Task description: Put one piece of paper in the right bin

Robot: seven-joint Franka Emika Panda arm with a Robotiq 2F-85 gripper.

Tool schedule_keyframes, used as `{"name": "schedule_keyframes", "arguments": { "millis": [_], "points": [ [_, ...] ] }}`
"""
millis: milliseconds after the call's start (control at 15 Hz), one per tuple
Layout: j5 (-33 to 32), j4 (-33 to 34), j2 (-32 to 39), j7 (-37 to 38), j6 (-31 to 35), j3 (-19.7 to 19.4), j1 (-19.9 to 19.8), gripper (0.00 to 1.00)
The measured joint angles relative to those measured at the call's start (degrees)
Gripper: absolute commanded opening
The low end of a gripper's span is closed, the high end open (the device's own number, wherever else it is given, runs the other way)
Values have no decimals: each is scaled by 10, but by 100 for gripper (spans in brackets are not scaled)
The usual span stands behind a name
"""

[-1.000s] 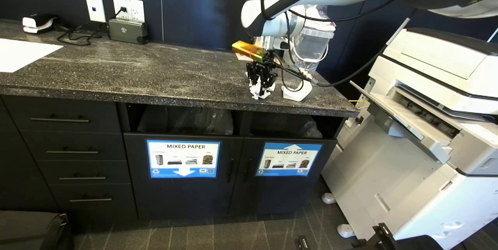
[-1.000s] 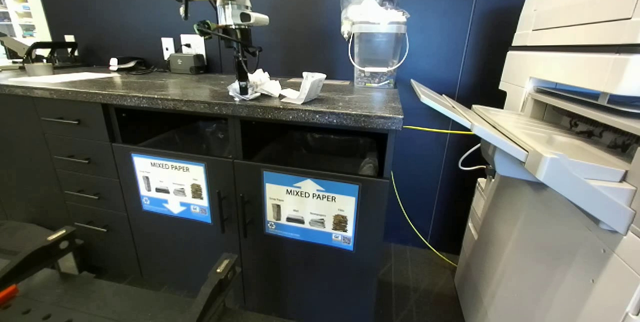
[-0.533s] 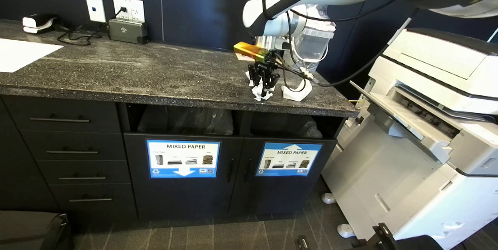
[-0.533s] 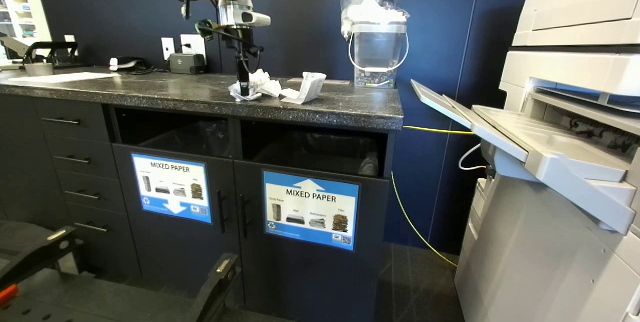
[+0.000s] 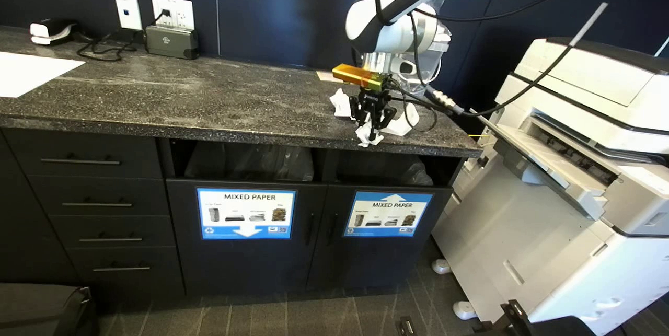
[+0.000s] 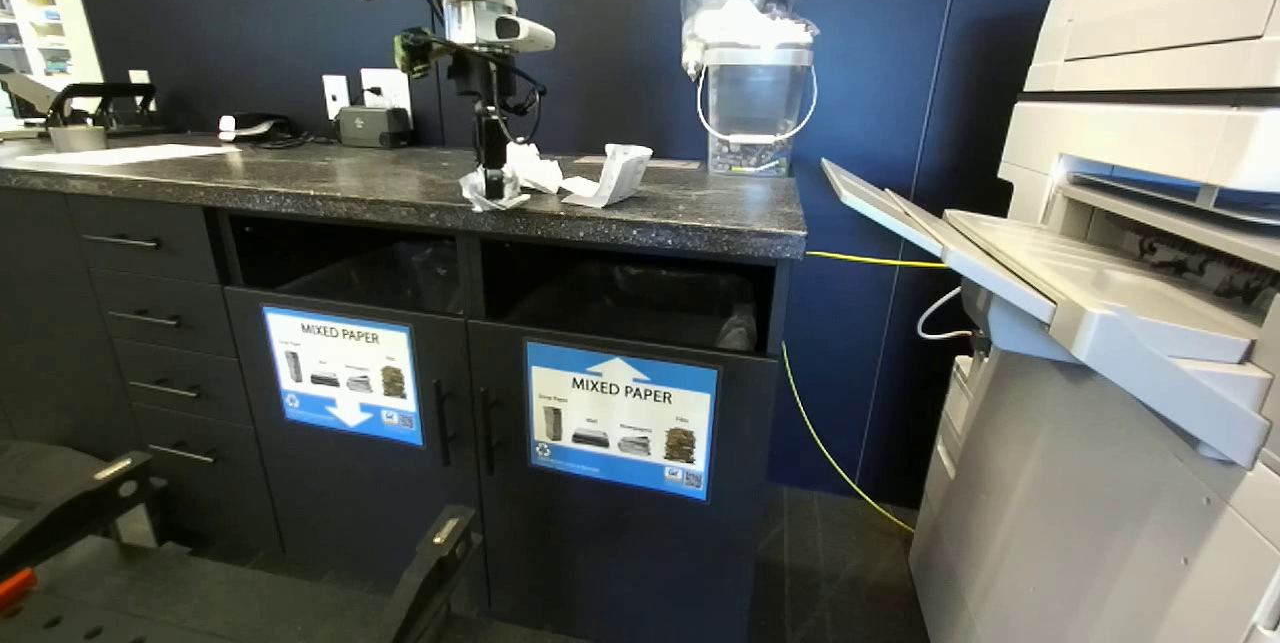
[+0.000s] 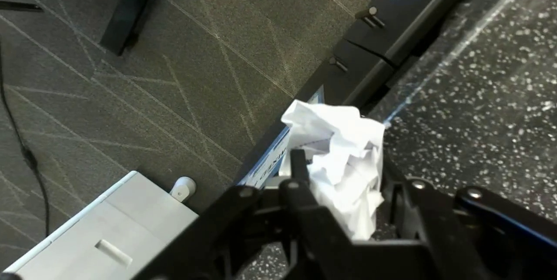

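Note:
My gripper [image 5: 372, 119] is shut on a crumpled white piece of paper [image 5: 369, 134]. It holds the paper at the counter's front edge, above the cabinet openings. The gripper also shows in an exterior view [image 6: 492, 181], with paper [image 6: 472, 193] on both sides of the finger. In the wrist view the paper [image 7: 348, 158] fills the gap between the gripper's fingers [image 7: 341, 171]. The right bin [image 6: 640, 303] is the right-hand opening under the counter, lined with a dark bag. It also shows in an exterior view [image 5: 381, 168]. Both bin signs read MIXED PAPER; the right one's arrow points up.
A crumpled paper [image 5: 341, 103] and a folded paper [image 6: 612, 178] lie on the counter [image 5: 235, 95]. The left bin opening [image 5: 251, 162] is beside the right one. A clear bucket [image 6: 755, 103] stands at the counter's back right. A printer [image 6: 1120, 323] stands to the right.
My gripper has moved right and toward the counter's front edge, and the crumpled paper has moved with it. The other papers have stayed in place.

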Motion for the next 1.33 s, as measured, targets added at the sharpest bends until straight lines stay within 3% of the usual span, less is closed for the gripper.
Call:
{"name": "schedule_keyframes", "arguments": {
  "millis": [1000,1133,1333],
  "points": [
    [-10,-500,-220,-224,419,7,-6,15],
    [-86,-572,-248,-221,464,-12,-3,15],
    [-240,-644,-284,-212,522,-118,38,16]
  ]
}}
